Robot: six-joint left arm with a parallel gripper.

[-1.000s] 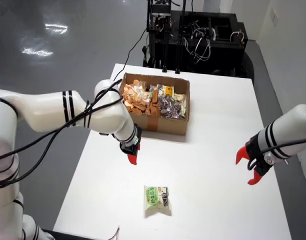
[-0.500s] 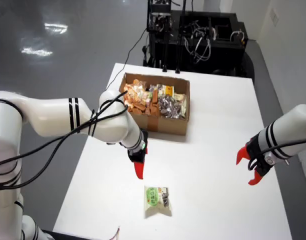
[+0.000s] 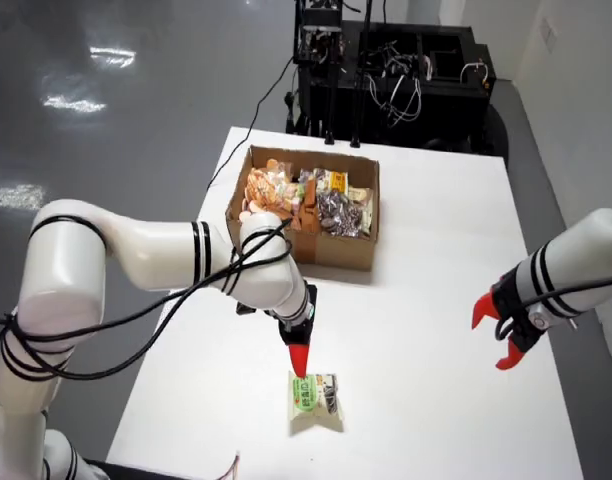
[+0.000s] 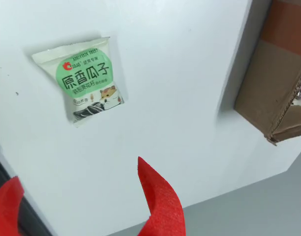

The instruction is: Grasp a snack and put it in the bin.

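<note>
White tabletop [image 3: 426, 330] over a grey floor: the working arm's red-tipped gripper [image 3: 300, 360] hangs just above the top edge of 1 green-and-white sunflower-seed packet [image 3: 314, 397], not touching it. Its wrist view shows the jaws spread wide and empty, the packet lying flat ahead of them. Judged step: the approach; next the jaws must descend astride the packet and close. The cardboard bin [image 3: 308, 206] of snacks sits behind the gripper. Since 1 second ago, the gripper has travelled from beside the bin to the packet
</note>
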